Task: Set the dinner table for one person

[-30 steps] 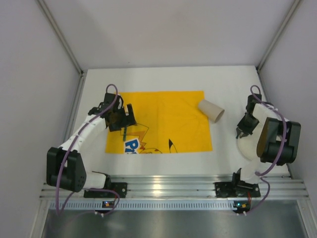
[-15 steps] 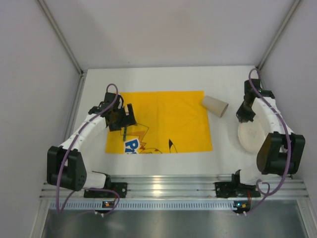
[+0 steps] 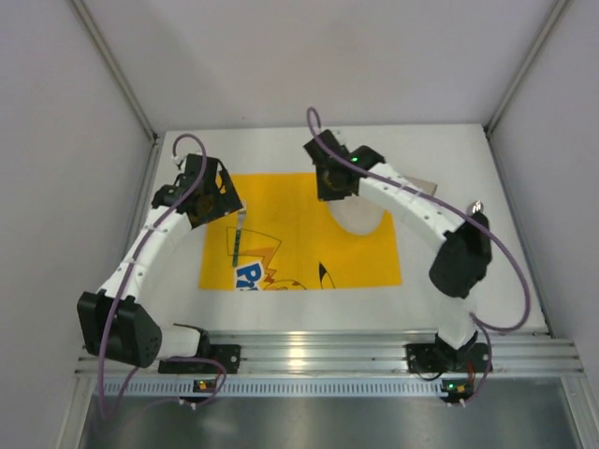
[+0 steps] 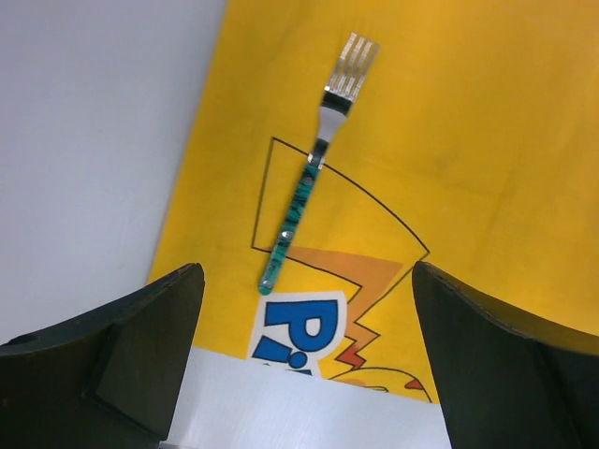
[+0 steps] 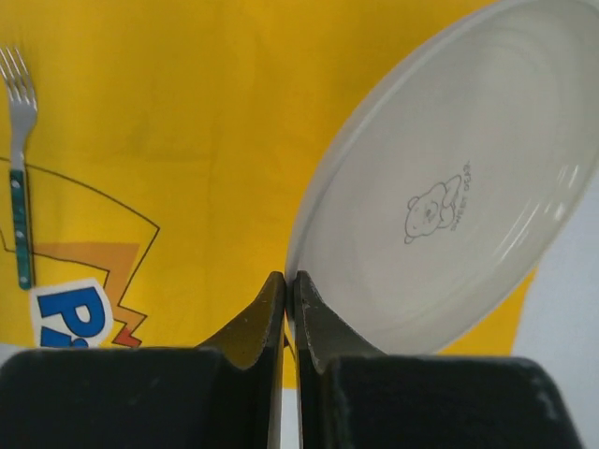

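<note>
Right pincer (image 5: 288,281) is pressed together on the rim of a white plate (image 5: 449,206), pinching it at the left edge, so the jaws look nearly closed with only the thin rim between them. That plate is tilted in the wrist view and has a tiny bear drawing with some lettering in the middle. From above, the white plate (image 3: 360,217) sits over the far right part of the yellow cloth (image 3: 299,253), just under the right pincer (image 3: 335,182). I honestly can't tell whether its far edge touches the cloth or hangs clear. Left pincer (image 4: 304,271) is spread wide, nothing between the fingers (image 4: 150,346), and it hovers over the cloth's left side with the fork (image 4: 309,178) straight below it. That fork has a green patterned handle and lies flat on the yellow cloth (image 4: 449,140), tines pointing to the far side and the handle end sitting near the blue letters of the cartoon print. In the overhead shot the fork (image 3: 238,234) is just inside the cloth's left edge, well apart from the plate, with the left pincer (image 3: 208,192) near the far left corner. The dinner table (image 3: 262,150) is the big matte white surface under everything, showing all around the cloth, and both arms are bolted along its near edge.
</note>
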`<act>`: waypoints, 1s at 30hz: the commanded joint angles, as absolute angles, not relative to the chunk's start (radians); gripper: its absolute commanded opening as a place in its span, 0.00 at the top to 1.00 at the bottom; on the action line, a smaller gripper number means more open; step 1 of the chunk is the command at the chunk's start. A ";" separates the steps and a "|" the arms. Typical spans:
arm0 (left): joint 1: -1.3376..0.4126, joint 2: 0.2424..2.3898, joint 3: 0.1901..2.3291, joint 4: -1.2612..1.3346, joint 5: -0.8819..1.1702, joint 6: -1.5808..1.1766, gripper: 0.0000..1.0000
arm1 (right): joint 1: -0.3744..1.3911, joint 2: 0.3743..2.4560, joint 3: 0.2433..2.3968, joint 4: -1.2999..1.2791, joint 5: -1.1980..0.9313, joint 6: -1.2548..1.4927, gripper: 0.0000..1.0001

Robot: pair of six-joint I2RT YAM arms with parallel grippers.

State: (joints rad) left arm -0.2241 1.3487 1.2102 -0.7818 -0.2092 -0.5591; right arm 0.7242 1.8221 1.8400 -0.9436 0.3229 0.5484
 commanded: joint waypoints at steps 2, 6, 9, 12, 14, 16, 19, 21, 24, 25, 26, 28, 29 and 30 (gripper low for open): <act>-0.219 1.194 1.230 -0.914 -0.422 -0.629 0.02 | 0.811 2.049 1.974 -0.927 0.267 0.496 1.00; -0.218 1.092 1.209 -0.975 -0.452 -0.634 0.02 | 0.848 2.180 2.107 -0.900 0.206 0.500 1.00; -0.218 1.040 1.206 -1.046 -0.475 -0.644 0.02 | 0.857 2.246 2.138 -0.877 0.154 0.526 1.00; -0.216 0.988 1.204 -1.103 -0.497 -0.650 0.02 | 0.867 2.278 2.140 -0.847 0.097 0.557 1.00; -0.218 0.957 1.203 -1.127 -0.506 -0.647 0.02 | 0.879 2.289 2.137 -0.818 0.057 0.569 1.00; -0.216 0.937 1.203 -1.141 -0.520 -0.649 0.02 | 0.882 2.296 2.125 -0.787 0.023 0.591 1.00; -0.216 0.934 1.204 -1.150 -0.522 -0.650 0.02 | 0.885 2.293 2.082 -0.729 -0.102 0.614 1.00; -0.218 0.937 1.206 -1.141 -0.519 -0.650 0.02 | 0.885 2.281 2.018 -0.683 -0.167 0.621 0.94; -0.216 0.953 1.207 -1.123 -0.505 -0.649 0.02 | 0.881 2.218 1.944 -0.623 -0.219 0.605 0.50; -0.218 0.963 1.206 -1.111 -0.499 -0.649 0.02 | 0.870 2.173 1.933 -0.624 -0.203 0.595 0.42; -0.218 0.969 1.206 -1.103 -0.494 -0.647 0.02 | 0.861 2.145 1.925 -0.630 -0.186 0.588 0.32; -0.218 0.976 1.194 -1.072 -0.485 -0.646 0.02 | 0.812 2.053 1.898 -0.644 -0.160 0.569 0.24; -0.218 0.985 1.187 -1.059 -0.470 -0.643 0.02 | 0.787 2.019 1.885 -0.646 -0.152 0.557 0.23; -0.218 0.988 1.183 -1.046 -0.463 -0.640 0.02 | 0.761 1.984 1.853 -0.650 -0.146 0.555 0.22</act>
State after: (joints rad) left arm -0.2222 0.9771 1.1992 -1.1038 -0.4850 -0.6449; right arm 0.8368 2.2047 1.8610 -0.7059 -0.1513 0.5793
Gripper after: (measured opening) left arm 0.982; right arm 0.771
